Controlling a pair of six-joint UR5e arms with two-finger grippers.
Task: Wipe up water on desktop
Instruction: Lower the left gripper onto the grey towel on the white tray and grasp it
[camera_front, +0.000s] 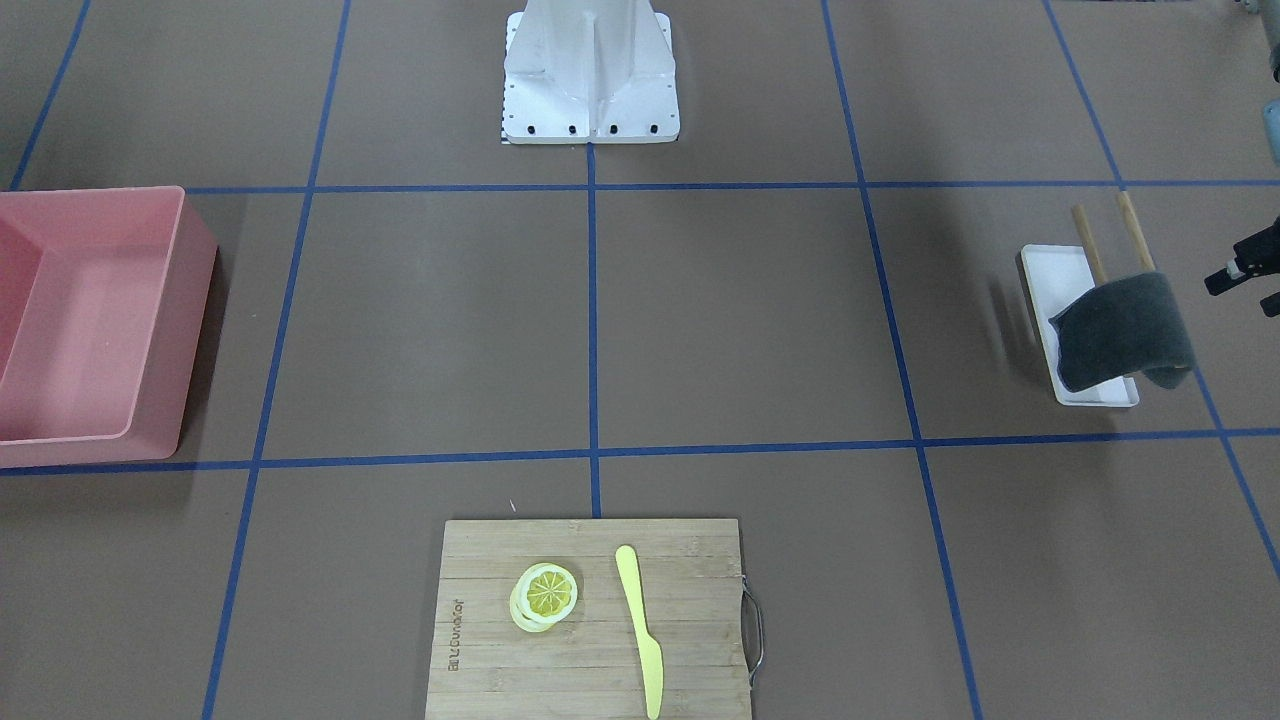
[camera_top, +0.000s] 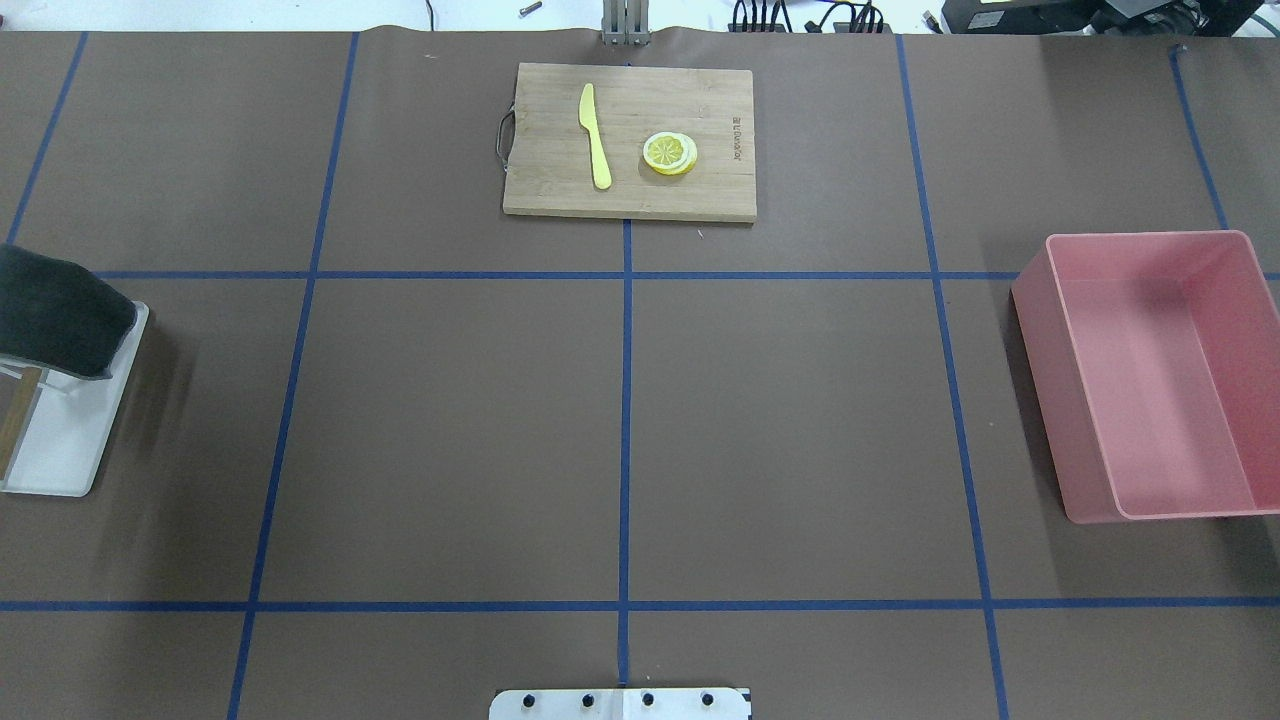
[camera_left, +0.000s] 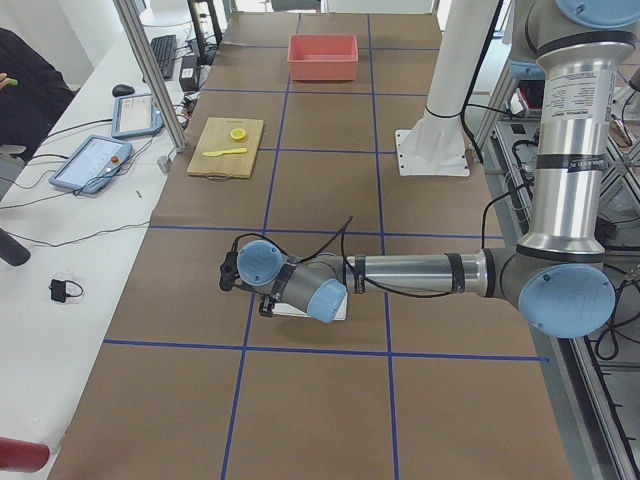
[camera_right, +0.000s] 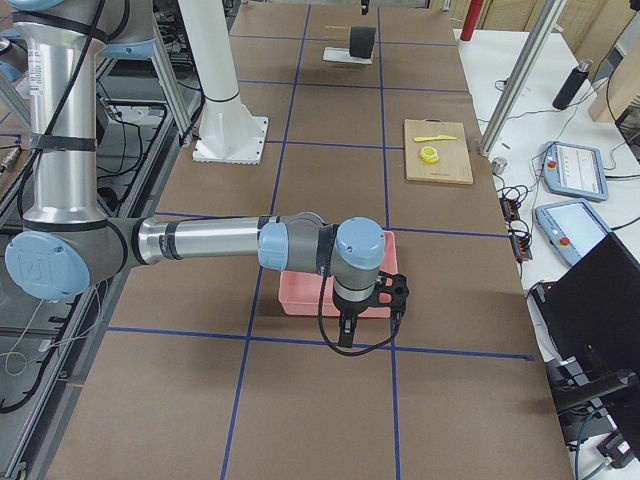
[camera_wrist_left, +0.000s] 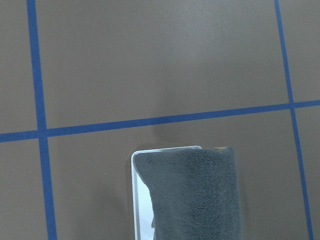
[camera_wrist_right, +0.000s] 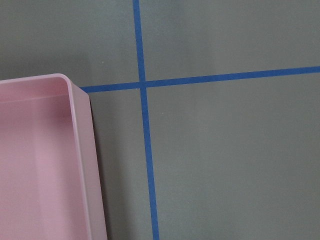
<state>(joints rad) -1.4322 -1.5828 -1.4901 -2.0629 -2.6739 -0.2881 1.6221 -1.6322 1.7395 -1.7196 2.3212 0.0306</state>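
Note:
The desktop (camera_front: 740, 320) is a brown surface with a grid of blue tape; I see no water on it in any view. A dark grey cloth (camera_front: 1125, 330) hangs over a small rack with wooden rods on a white tray (camera_front: 1045, 270), on the robot's left side. The cloth also shows in the overhead view (camera_top: 55, 310) and in the left wrist view (camera_wrist_left: 195, 195). My left gripper (camera_front: 1240, 268) is just beyond the cloth at the view's edge; only a black part shows but it is open. My right gripper (camera_right: 370, 305) hangs over the pink bin's corner; it is open.
A pink bin (camera_front: 160, 330) stands on the robot's right side. A bamboo cutting board (camera_front: 700, 600) with a yellow knife (camera_front: 640, 620) and a lemon slice (camera_front: 548, 592) lies at the far middle edge. The robot's white base (camera_front: 590, 90) stands at the near middle.

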